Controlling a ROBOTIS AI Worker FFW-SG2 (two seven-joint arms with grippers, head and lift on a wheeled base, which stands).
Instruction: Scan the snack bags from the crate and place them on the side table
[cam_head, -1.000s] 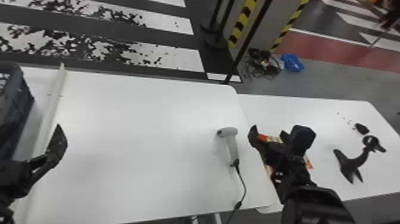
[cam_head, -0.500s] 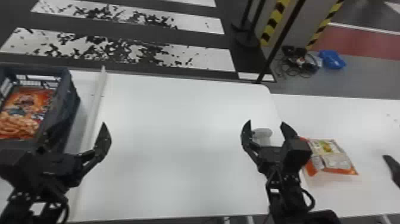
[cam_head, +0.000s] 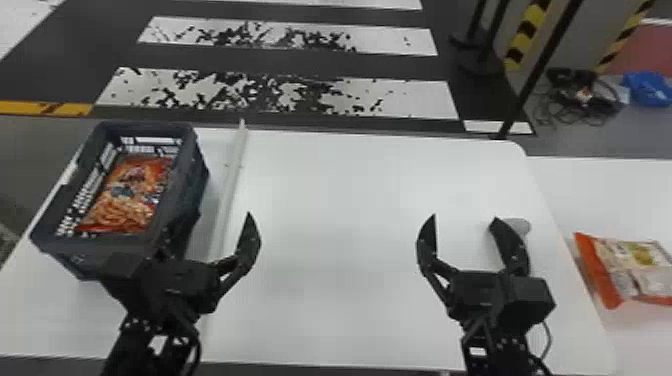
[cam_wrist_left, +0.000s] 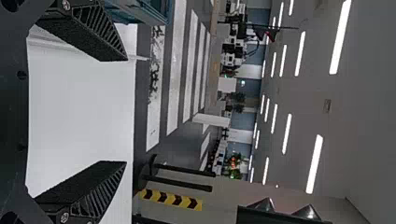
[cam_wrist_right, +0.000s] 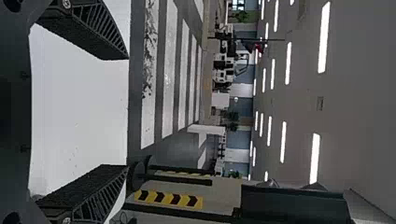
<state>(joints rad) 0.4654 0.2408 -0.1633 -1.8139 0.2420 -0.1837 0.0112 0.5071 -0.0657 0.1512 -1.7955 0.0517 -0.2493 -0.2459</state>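
Orange and glossy, with print too blurred to read: saw a snack bag (cam_head: 127, 195) inside the grey plastic crate (cam_head: 105, 246) on the white desk (cam_head: 340, 280), at the left. Found a second snack bag (cam_head: 637, 272), orange and pale, on the side desk (cam_head: 590, 200). Saw spread fingers on the left gripper (cam_head: 217, 217) and right gripper (cam_head: 464, 217). Noticed the pale scanner (cam_head: 521, 226) partly hidden behind the latter.
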